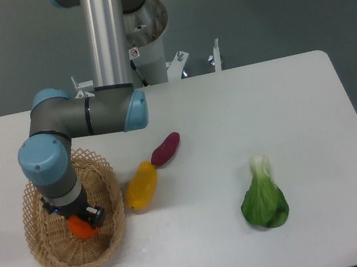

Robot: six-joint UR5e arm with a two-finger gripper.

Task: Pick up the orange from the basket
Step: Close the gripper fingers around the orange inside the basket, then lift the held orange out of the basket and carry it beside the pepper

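Orange [80, 227]: small, bright, partly hidden, inside basket [106, 235]. Fingers [83, 223] over it; grip unclear.

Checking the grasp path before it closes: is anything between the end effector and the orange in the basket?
Nothing visible. The end effector is already down inside the basket, right at the orange, which shows just beneath it. Whether the fingers have closed on it cannot be told; the wrist hides them.

No text, label or number is legible anywhere.
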